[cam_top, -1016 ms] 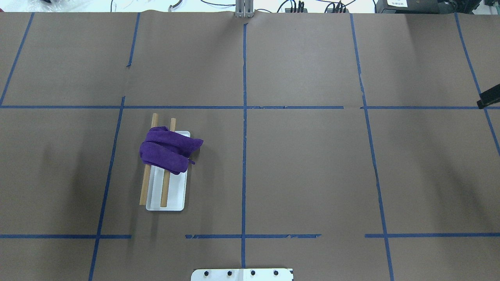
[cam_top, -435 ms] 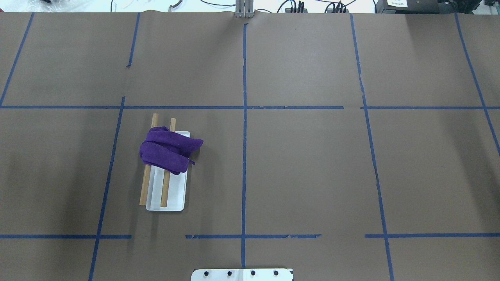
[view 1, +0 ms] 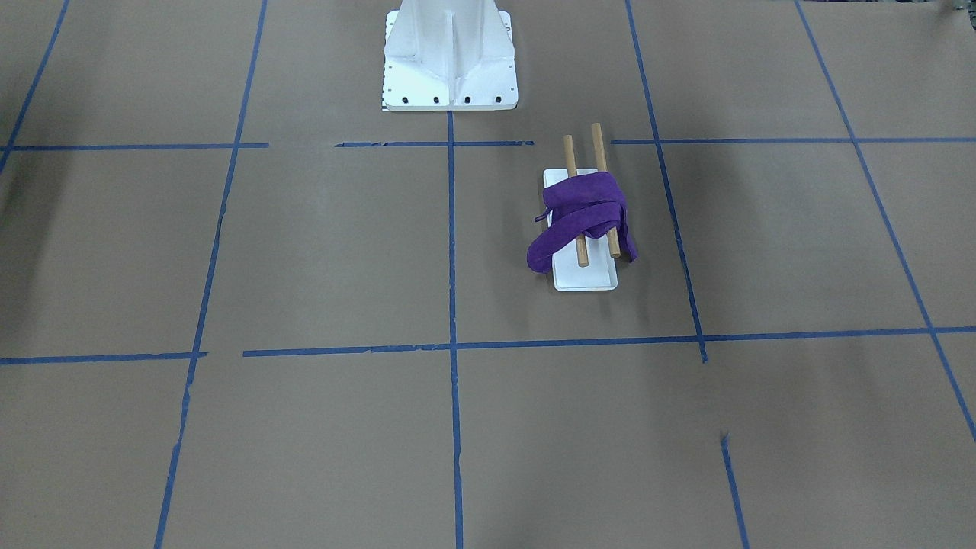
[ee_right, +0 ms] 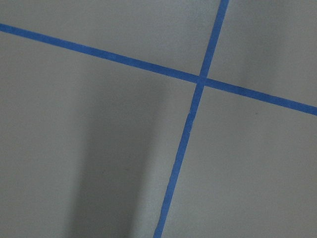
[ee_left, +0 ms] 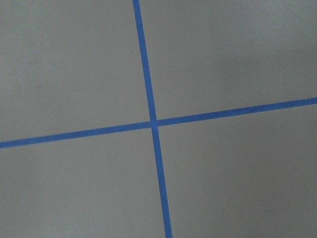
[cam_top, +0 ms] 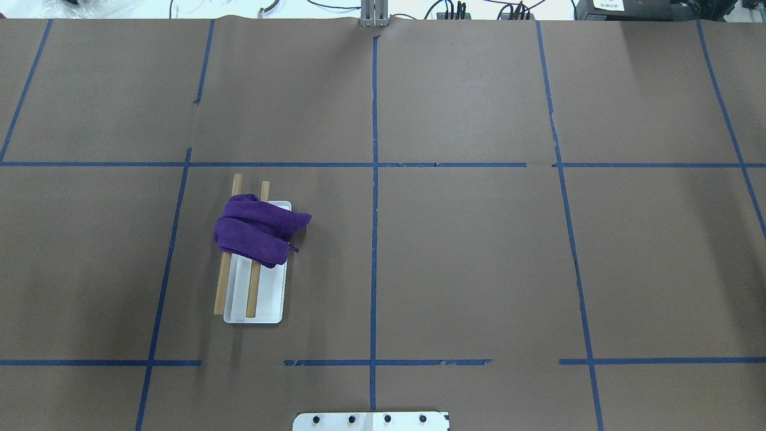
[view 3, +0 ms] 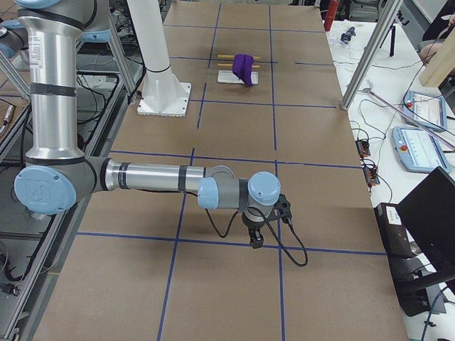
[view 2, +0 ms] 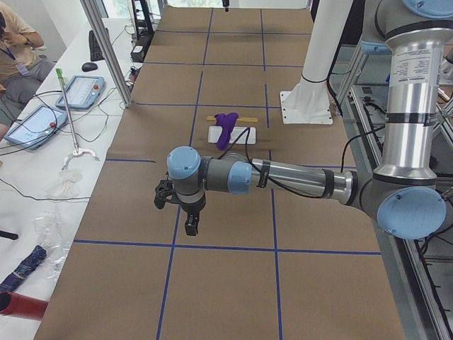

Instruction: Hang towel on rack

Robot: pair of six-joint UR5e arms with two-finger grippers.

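The deep purple towel [cam_top: 257,230] lies bunched over both wooden dowels of the rack [cam_top: 222,287], which stands on a white base [cam_top: 269,302] left of the table's middle. One end hangs off the side onto the base [view 1: 543,252]. It also shows in the side views [view 2: 226,124] [view 3: 244,65]. My left gripper [view 2: 191,225] hangs far from the rack over the table's left end. My right gripper [view 3: 256,240] hangs over the right end. I cannot tell whether either is open or shut. Both wrist views show only brown paper and blue tape.
Brown paper with blue tape lines [cam_top: 374,164] covers the table. The robot's white pedestal [view 1: 450,53] stands at the near middle edge. Cables, pendants and an operator [view 2: 18,49] are beyond the far edge.
A dark tip of the right gripper at the overhead view's right edge one second ago has gone out of that view. The towel and rack have not moved.
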